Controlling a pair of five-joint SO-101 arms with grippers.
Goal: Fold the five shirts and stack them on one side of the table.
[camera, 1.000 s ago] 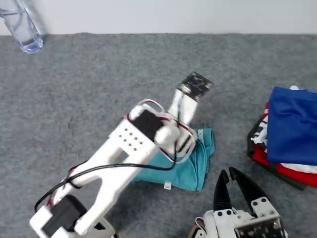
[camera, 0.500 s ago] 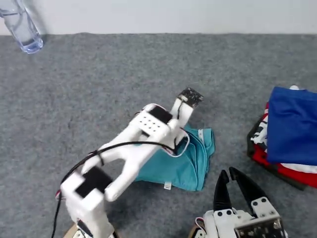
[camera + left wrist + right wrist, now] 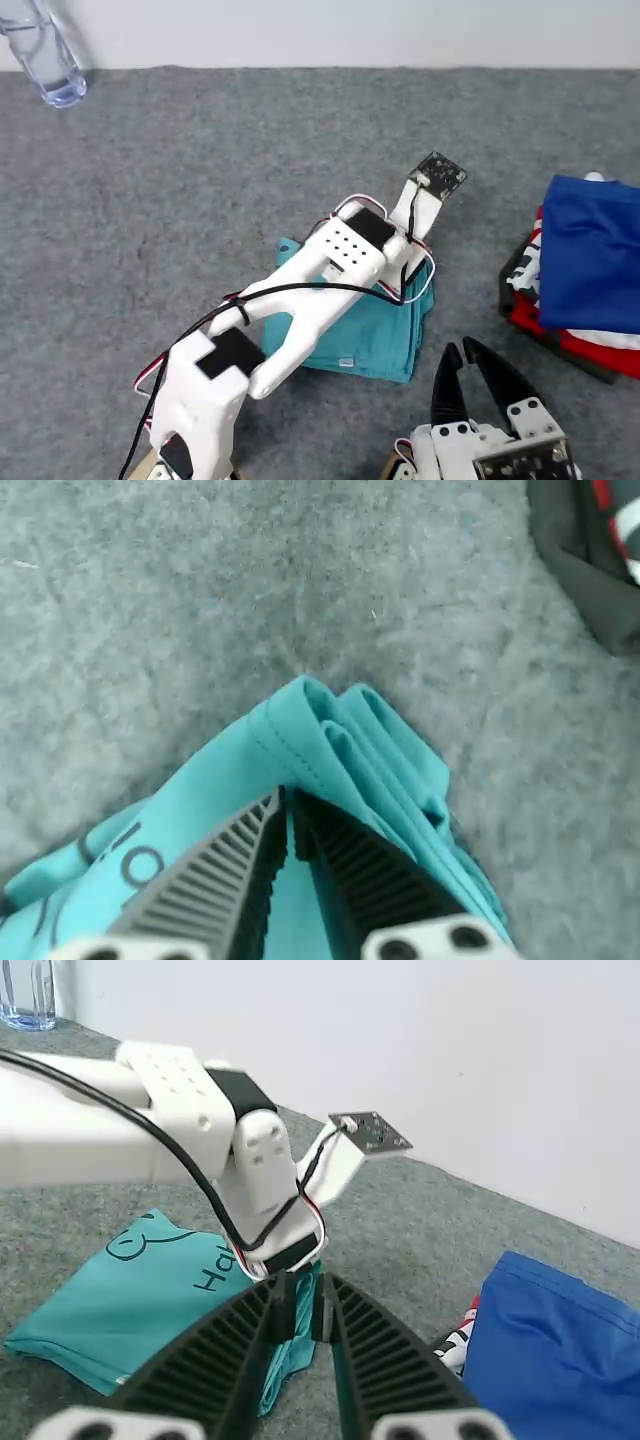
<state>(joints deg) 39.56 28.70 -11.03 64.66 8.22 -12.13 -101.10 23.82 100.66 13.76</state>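
The teal shirt (image 3: 375, 338) lies partly folded on the grey worktop (image 3: 180, 180), in the middle and near the front edge. The left arm (image 3: 345, 250) is stretched over it. The left jaws are closed on a folded edge of this shirt, with the cloth pinched between them. The right jaws, at the front edge near the shirt, are almost closed and hold nothing. A stack of folded shirts (image 3: 555, 335) with a blue shirt (image 3: 590, 250) on top lies at the right side, apart from the teal one.

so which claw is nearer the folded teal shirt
Left. The left claw is clamped on the folded teal cloth shirt; the right claw sits apart from it, off its corner.
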